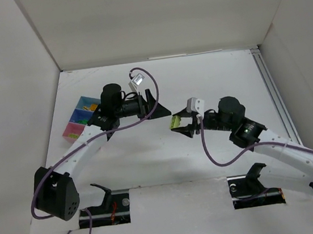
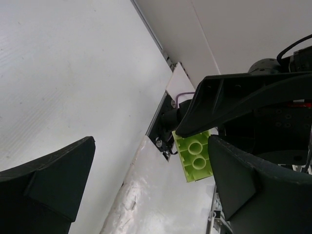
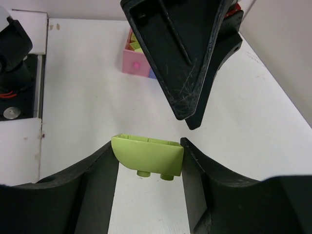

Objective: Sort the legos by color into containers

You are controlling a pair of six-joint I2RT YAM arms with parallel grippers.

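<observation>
From above, the left claw (image 1: 159,102) hangs over the white table (image 1: 151,163) with its jaws spread wide and nothing between them. Facing its tips and just apart from them is the right claw (image 1: 182,124), clamped on a pale yellow-green lego brick (image 1: 176,121). Well behind the left claw, beside its arm, sit the three joined trays: light blue (image 1: 81,100), darker blue (image 1: 75,112) and pink (image 1: 70,133). Small coloured bits lie in them, too small here to tell apart.

In the left wrist view, the left claw's fingers (image 2: 48,190) stand far apart at the lower corners, empty. Ahead of them, nearer the right-hand finger, the pale yellow-green lego brick (image 2: 195,156) shows two round sockets on its face. A dark finger of the right claw (image 2: 234,97) lies across its top edge. The brick is beyond the left claw's jaws, not between them.

In the right wrist view, the right claw (image 3: 148,148) grips the pale yellow-green lego brick (image 3: 146,156) by its two ends. One finger presses on each side, the studs point down, and the table shows beneath it. Straight ahead and just above the brick, the left claw (image 3: 187,117) points its scratched tips down toward it without touching. Farther ahead, left of the left claw, is the pink tray (image 3: 135,66) with pale yellowish pieces inside. A sliver of a blue tray (image 3: 152,74) shows at its right edge.
</observation>
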